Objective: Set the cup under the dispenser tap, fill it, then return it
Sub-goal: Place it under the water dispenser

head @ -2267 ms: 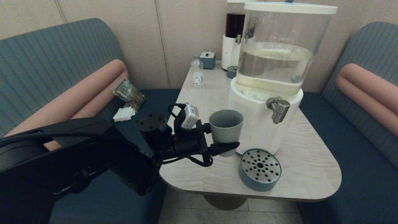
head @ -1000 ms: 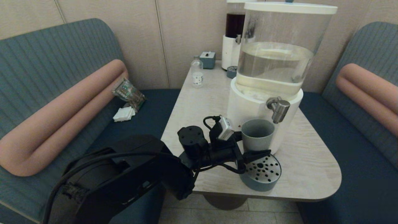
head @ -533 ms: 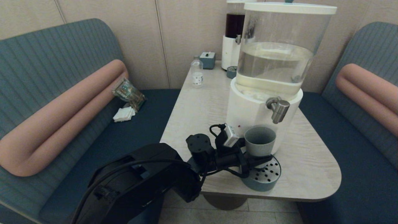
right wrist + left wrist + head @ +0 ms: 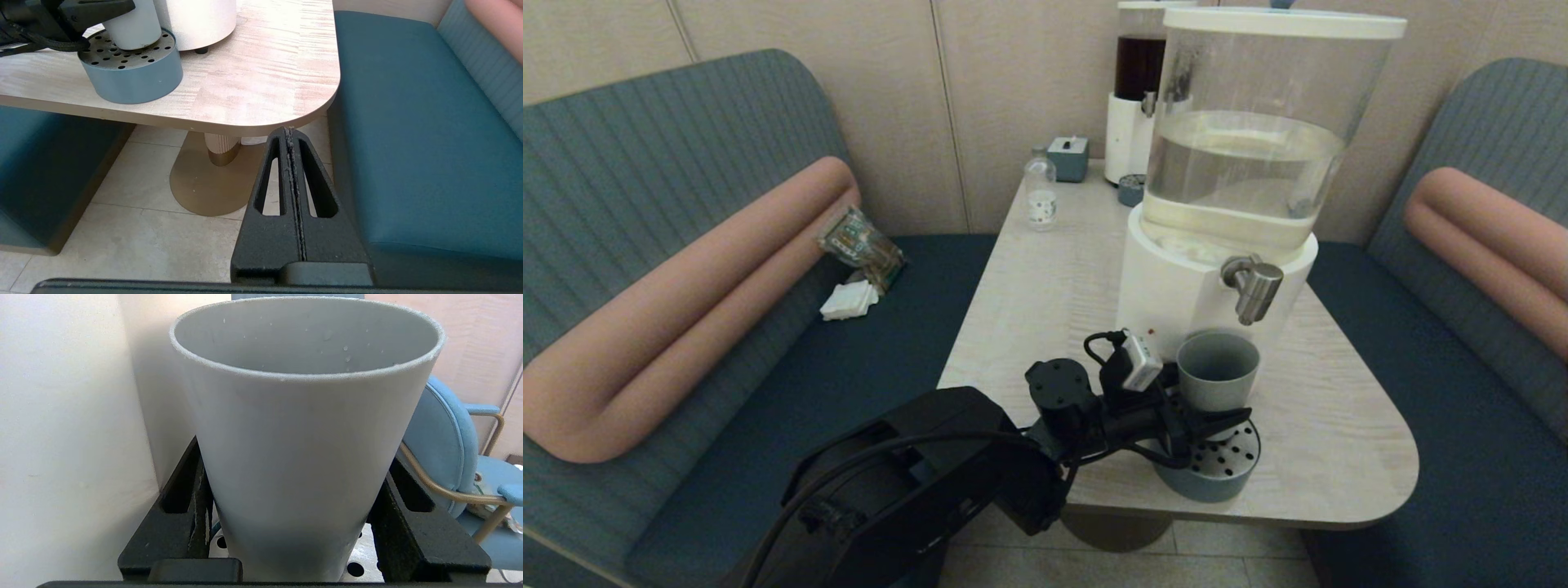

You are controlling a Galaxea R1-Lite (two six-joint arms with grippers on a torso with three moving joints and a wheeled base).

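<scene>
The grey-blue cup (image 4: pixel 1217 369) stands upright at the perforated top of the round drip tray (image 4: pixel 1213 469), right in front of the large dispenser's white base (image 4: pixel 1176 294). The brushed-metal tap (image 4: pixel 1252 287) hangs above the right part of the cup's rim. My left gripper (image 4: pixel 1207 415) is shut on the cup's lower half, reaching in from the left. In the left wrist view the cup (image 4: pixel 302 449) fills the space between the black fingers (image 4: pixel 179 522), and tray holes show under it. The cup looks empty, with a few droplets inside. My right gripper (image 4: pixel 290 132) is shut and parked below the table's near right corner.
At the back of the table (image 4: pixel 1339 425) stand a slim dispenser with dark liquid (image 4: pixel 1137 90), a small clear bottle (image 4: pixel 1041 196), a blue box (image 4: pixel 1068 157) and a small tray (image 4: pixel 1130 188). A packet (image 4: pixel 859 243) and napkins (image 4: pixel 848 300) lie on the left bench.
My left gripper has carried the cup to the right and down, from left of the dispenser's base to the drip tray beneath the tap. The right arm has not moved.
</scene>
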